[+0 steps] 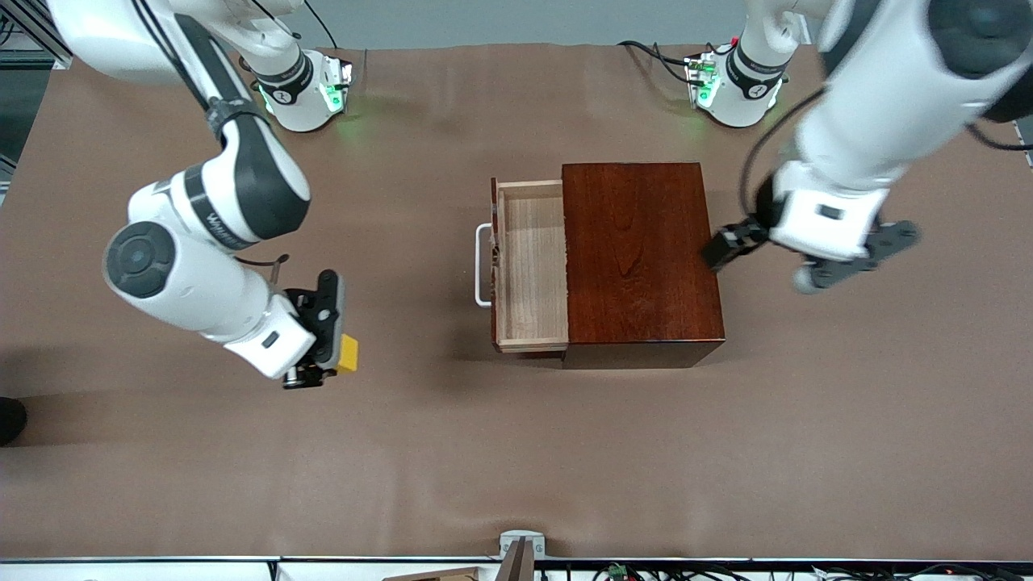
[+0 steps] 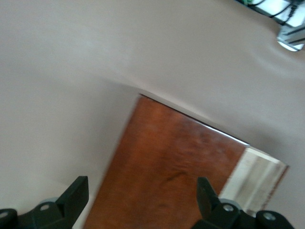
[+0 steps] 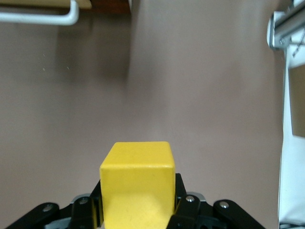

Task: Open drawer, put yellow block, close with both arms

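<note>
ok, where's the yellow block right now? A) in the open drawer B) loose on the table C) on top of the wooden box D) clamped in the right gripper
D: the right gripper is shut on the yellow block, away from the drawer, which is open with nothing in it.

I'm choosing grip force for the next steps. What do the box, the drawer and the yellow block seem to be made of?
Box: dark reddish-brown wood, probably varnished, with visible grain and sheen.
Drawer: pale bare-looking wood with fine grain; its handle is a white bar, metal or plastic.
Yellow block, held in the right tool: smooth matte, painted wood or plastic.
</note>
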Tool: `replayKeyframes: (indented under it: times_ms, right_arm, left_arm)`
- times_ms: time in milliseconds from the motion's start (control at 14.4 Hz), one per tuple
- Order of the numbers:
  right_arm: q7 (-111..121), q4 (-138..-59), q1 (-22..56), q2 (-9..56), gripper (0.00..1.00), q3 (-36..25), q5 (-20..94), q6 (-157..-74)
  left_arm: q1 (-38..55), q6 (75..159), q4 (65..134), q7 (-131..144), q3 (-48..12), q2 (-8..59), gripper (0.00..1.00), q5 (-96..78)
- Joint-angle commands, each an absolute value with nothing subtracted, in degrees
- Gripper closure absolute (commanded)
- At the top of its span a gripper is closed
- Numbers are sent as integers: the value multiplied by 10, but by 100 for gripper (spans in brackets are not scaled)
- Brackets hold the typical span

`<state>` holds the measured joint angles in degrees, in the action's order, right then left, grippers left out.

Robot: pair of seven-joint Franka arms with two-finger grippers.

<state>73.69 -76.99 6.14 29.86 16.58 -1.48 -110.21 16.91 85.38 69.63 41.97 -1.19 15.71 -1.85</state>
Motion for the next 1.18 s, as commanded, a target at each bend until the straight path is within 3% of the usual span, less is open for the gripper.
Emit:
replayKeyframes:
  times_ms: [0, 417, 1112]
  right_arm:
    - [737, -771, 69, 293, 100, 168, -16, -1102]
    - [726, -754, 134, 294, 100, 164, -25, -1099]
    - [671, -714, 247, 323, 100, 162, -26, -1095]
  left_arm:
    - [105, 846, 745, 333, -18, 118, 0, -28]
    - [32, 857, 792, 152, -14, 77, 0, -30]
    - [23, 911, 852, 24, 8, 46, 0, -29]
